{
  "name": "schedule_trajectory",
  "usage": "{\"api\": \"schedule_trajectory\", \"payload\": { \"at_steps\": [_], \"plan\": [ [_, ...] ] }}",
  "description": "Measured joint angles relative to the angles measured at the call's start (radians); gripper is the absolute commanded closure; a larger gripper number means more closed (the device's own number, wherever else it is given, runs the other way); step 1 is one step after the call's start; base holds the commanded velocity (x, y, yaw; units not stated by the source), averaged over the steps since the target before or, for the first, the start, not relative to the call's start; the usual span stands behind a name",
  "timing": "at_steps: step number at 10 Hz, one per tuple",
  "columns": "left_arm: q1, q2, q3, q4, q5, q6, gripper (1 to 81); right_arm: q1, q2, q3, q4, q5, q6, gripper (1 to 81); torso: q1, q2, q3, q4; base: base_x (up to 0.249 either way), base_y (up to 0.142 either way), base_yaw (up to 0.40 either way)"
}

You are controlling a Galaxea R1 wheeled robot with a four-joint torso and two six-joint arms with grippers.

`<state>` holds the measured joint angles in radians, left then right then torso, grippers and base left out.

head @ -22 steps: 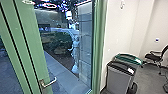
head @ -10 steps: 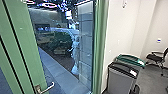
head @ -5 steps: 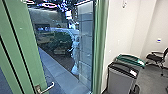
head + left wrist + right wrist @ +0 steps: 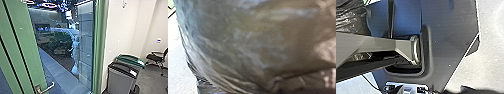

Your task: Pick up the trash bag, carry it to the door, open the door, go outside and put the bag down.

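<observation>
Nearest, large in the left wrist view, find the trash bag [image 4: 250, 45], dark, glossy and creased, on the robot's side of the door handle [image 4: 45, 88]. Guess at a hang from the left gripper, without proof of the grip. Cannot tell whether left gripper or right gripper is open, closed or clamped on anything.

Next out, look to the door handle itself: low and left of the middle in the head view, so ahead and to the robot's left. Note the long axis: close to level, pointing right from the mount on the green door [image 4: 23, 45], tip a little raised. By side, reckon the left arm nearer, but probably burdened by the bag; reckon the right arm freer, with a reach across to make. Mind the bag getting in between arm and door handle.

Right of the door handle, see the glass [image 4: 86, 50], then the grey bin [image 4: 122, 77] and, just behind, the green-topped bin [image 4: 130, 60]. Farther off the same way, see the black chair [image 4: 157, 57]. Beyond the door handle, through the glass, make out paving [image 4: 60, 72] and a pale upright shape [image 4: 75, 57], possibly a reflection.
</observation>
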<state>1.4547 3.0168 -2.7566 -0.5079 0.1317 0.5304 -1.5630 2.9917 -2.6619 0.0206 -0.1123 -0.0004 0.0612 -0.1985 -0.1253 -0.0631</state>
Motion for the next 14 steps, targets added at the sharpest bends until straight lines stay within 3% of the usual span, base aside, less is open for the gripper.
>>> {"api": "schedule_trajectory", "payload": {
  "at_steps": [7,10,14],
  "plan": [
    [0.003,-0.017,0.010,0.000,0.002,0.000,81.1,-0.002,-0.001,-0.004,0.001,0.007,0.000,1.0,0.000,0.000,0.000,0.000,0.000,0.000,0.243],
    [0.010,-0.056,0.098,0.000,-0.008,0.000,81.1,-0.013,-0.016,0.022,0.001,0.025,0.000,1.0,0.000,0.000,0.000,0.000,0.000,0.000,0.243],
    [0.027,-0.143,0.220,-0.001,-0.027,0.000,81.1,-0.020,-0.089,0.143,0.001,0.056,0.000,1.0,0.000,0.000,0.000,0.000,0.000,0.000,0.242]
  ]
}}
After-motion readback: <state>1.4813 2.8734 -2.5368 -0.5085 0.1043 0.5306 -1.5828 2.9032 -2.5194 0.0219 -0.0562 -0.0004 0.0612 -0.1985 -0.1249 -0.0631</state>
